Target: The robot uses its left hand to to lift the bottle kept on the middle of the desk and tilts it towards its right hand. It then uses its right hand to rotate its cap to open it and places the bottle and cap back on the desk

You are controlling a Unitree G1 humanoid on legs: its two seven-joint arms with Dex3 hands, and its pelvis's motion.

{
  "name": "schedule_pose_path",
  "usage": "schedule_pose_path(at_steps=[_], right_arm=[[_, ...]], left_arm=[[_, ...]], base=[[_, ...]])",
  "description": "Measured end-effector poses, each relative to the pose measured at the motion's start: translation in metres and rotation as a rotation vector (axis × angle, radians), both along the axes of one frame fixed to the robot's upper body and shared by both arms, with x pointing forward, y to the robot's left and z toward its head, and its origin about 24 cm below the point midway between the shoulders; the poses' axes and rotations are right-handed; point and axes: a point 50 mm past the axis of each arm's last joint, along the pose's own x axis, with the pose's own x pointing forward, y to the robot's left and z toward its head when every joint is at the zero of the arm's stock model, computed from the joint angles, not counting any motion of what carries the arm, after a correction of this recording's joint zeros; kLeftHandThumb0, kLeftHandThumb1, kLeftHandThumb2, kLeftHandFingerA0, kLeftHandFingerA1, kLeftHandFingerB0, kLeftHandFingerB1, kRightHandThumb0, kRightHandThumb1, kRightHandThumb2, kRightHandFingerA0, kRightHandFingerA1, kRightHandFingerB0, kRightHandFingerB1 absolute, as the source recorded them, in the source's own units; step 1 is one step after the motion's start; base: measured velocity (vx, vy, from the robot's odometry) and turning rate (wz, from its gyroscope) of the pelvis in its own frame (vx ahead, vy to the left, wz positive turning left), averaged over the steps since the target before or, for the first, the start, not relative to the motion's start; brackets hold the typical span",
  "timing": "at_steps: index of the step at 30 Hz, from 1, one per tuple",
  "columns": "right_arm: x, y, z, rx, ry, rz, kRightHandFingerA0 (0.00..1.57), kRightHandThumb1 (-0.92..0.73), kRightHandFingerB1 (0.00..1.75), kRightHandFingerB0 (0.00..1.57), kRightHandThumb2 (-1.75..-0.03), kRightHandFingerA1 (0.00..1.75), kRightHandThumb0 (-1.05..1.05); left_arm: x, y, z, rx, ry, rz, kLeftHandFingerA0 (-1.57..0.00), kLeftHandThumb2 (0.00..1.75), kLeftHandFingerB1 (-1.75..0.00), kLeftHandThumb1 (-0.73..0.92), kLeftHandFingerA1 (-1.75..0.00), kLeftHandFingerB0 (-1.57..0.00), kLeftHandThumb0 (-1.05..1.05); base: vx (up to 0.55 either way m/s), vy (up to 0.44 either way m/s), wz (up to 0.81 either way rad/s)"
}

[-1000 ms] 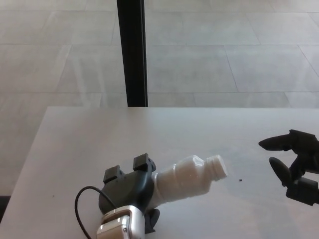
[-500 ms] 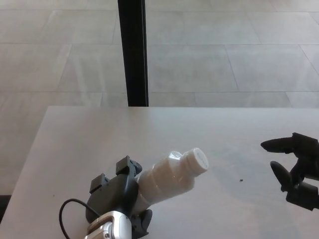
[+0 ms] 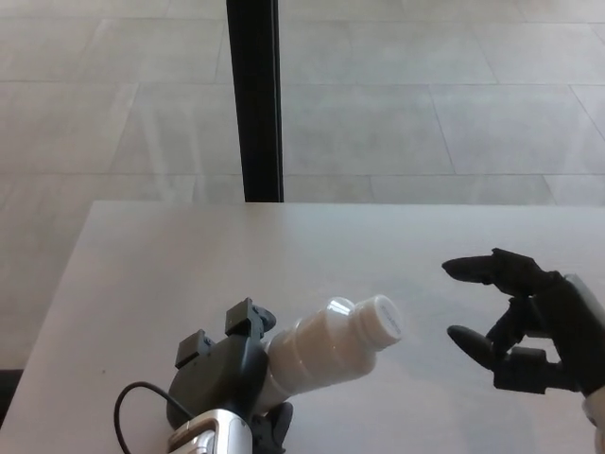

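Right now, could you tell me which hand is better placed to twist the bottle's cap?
The right hand: it's open, empty and facing the cap, while the left hand is holding the tilted bottle.

Bottle (image 3: 326, 352) seen as white translucent ribbed plastic, slightly glossy. Desk (image 3: 284, 255) seen as smooth, matt, pale. Hands seen as matt black plastic.
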Motion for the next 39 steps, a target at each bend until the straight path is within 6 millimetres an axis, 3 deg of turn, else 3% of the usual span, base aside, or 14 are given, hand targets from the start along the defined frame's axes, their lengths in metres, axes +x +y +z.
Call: schedule_pose_path(at_steps=[2,5,12,26,30,39], right_arm=[[0.002,0.005,0.001,-0.004,0.006,0.013,0.94,-0.55,0.44,0.51,-0.58,1.15,-0.69],[0.004,0.013,0.001,0.002,0.017,0.030,0.95,-0.55,0.44,0.51,-0.58,1.20,-0.68],[0.002,0.026,0.007,0.010,0.018,0.065,0.93,-0.56,0.45,0.47,-0.57,1.13,-0.72],[-0.009,0.027,0.009,-0.015,0.023,0.103,0.94,-0.53,0.44,0.49,-0.57,1.13,-0.69],[-0.010,0.027,0.009,-0.020,0.025,0.109,0.94,-0.51,0.44,0.51,-0.56,1.09,-0.68],[-0.011,0.030,0.008,-0.028,0.030,0.125,0.98,-0.52,0.46,0.52,-0.56,1.12,-0.69]], left_arm=[[0.000,-0.001,0.000,0.001,-0.001,-0.005,-0.94,1.34,-1.16,0.44,-1.59,-0.85,0.12],[0.000,-0.001,0.000,0.003,-0.003,-0.007,-0.93,1.33,-1.26,0.45,-1.64,-0.84,0.14],[-0.001,-0.002,-0.001,0.001,-0.011,-0.012,-0.90,1.29,-1.22,0.47,-1.65,-0.83,0.14],[-0.002,-0.002,-0.003,0.017,-0.019,-0.019,-0.91,1.32,-1.23,0.47,-1.65,-0.82,0.10],[-0.002,-0.002,-0.003,0.024,-0.021,-0.022,-0.90,1.29,-1.16,0.45,-1.62,-0.83,0.12],[-0.001,-0.003,-0.003,0.018,-0.026,-0.025,-0.91,1.30,-1.24,0.47,-1.64,-0.82,0.12]], base=[[0.00,0.000,0.00],[0.00,0.000,0.00],[0.00,0.000,0.00],[0.00,0.000,0.00],[0.00,0.000,0.00],[0.00,0.000,0.00]])
